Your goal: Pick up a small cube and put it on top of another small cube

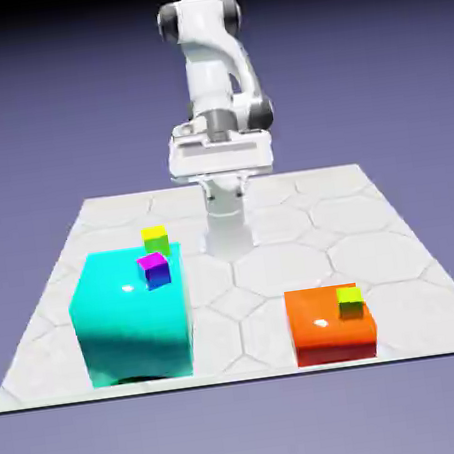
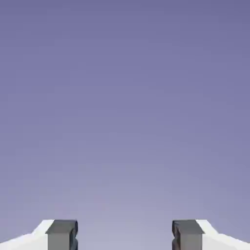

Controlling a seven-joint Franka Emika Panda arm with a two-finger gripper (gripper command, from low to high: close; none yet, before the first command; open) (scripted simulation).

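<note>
Cyan block [image 1: 132,319], orange block [image 1: 321,335] on table [image 1: 267,311]

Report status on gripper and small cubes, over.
Gripper open, empty. Purple-and-blue cube atop cyan block; yellow-green cube atop orange block. Nothing blocking the fingertips.

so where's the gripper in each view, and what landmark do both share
exterior view: gripper above the middle, in front of the robot's base
hand view: only its finger tips show, at the bottom edge, left and right of the middle, apart
shared landmark: the blue-violet backdrop
</note>
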